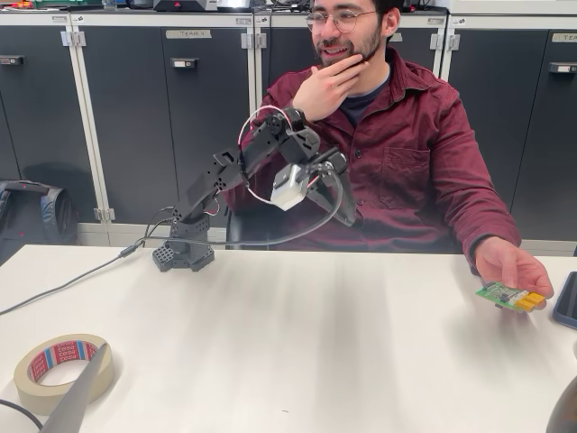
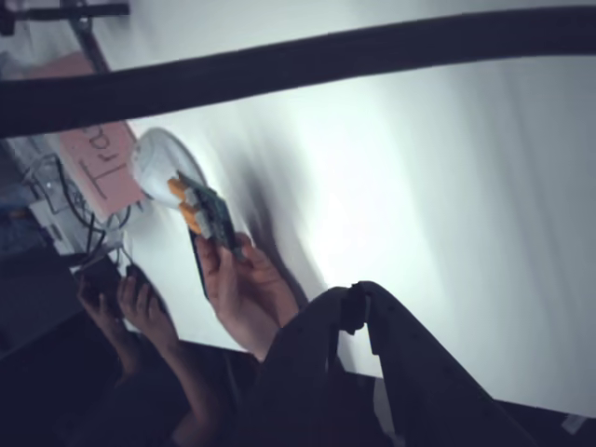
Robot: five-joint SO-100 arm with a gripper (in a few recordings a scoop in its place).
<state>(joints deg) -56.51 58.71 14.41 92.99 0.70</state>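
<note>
One person's hand holds a small green circuit board flat at the right edge of the worktop, seemingly offered. The raised jaws, well apart from it, look empty; I cannot tell their opening.

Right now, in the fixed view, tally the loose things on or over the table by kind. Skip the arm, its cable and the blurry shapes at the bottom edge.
Tape roll: 1
Circuit board, held in the person's hand: 1
Dark flat device at the right edge: 1
Total: 3
</note>
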